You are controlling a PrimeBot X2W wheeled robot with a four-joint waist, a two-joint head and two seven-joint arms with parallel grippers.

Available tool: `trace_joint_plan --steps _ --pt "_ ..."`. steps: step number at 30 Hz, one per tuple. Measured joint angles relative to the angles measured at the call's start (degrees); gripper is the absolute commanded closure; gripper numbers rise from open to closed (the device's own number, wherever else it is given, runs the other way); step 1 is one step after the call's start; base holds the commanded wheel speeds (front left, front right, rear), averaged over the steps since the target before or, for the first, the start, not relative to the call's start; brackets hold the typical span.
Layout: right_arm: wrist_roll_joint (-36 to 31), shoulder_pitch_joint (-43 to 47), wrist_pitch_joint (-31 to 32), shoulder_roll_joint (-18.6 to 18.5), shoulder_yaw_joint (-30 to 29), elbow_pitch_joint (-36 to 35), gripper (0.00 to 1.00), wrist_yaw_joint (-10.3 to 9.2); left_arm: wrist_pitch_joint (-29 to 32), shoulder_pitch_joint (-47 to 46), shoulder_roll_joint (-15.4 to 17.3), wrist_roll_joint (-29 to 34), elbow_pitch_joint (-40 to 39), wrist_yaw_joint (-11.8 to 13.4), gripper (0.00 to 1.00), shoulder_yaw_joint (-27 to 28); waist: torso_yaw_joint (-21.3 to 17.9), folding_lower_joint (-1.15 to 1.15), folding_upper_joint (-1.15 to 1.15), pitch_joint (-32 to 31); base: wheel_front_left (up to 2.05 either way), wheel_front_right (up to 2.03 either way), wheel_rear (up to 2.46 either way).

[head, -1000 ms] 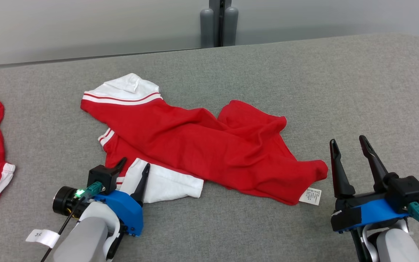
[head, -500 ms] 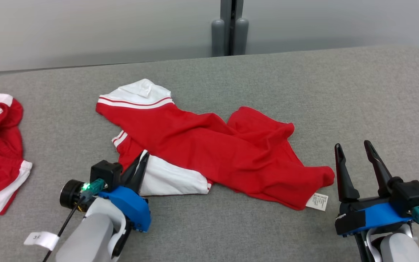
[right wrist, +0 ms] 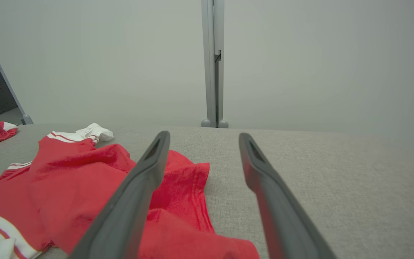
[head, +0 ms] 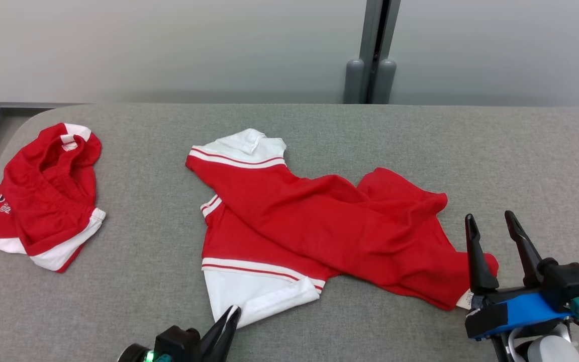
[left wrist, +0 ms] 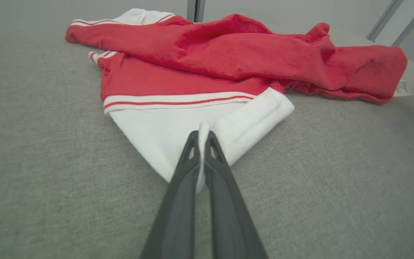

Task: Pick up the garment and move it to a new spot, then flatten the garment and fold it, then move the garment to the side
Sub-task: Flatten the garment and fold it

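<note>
In the middle of the gray padded table (head: 420,130), the red garment (head: 329,226) lies crumpled. 1 white sleeve points toward the far edge, and a white corner (left wrist: 164,136) is drawn toward the near edge. The left gripper (head: 232,311) is clamped tight on that white corner, with cloth pinched between its 2 dark fingers (left wrist: 185,172). The right gripper (head: 490,218) has its jaws spread wide and empty at the garment's right end, beside the care label (left wrist: 403,87). A 2nd red garment (head: 43,196) lies bunched well apart at the table's left.
</note>
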Motion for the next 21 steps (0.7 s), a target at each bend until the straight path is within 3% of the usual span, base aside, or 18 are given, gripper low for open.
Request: trace_joint_plan --steps 7,8,9,21 --pt "0.1 0.3 0.0 0.0 0.1 0.4 0.00 0.00 0.0 5.3 0.3 1.9 -0.7 0.3 1.00 -0.3 1.7 0.00 0.00 -0.5 0.00 0.00 0.00" --pt "0.1 0.3 0.0 0.0 0.1 0.5 0.00 0.00 0.0 5.7 0.2 2.1 -0.9 0.3 0.05 -0.3 1.8 0.00 0.00 -0.6 0.00 0.00 0.00" --pt "0.1 0.3 0.0 0.0 0.1 0.6 0.00 0.00 0.0 6.1 0.0 2.4 -1.5 0.3 0.00 -0.1 1.9 0.00 0.00 -0.7 0.00 0.00 0.00" --pt "0.3 1.0 0.0 0.0 -0.1 1.1 0.00 0.00 0.0 8.0 -2.3 5.6 -15.5 2.0 0.00 11.6 1.1 0.01 0.00 -2.4 0.00 0.00 0.00"
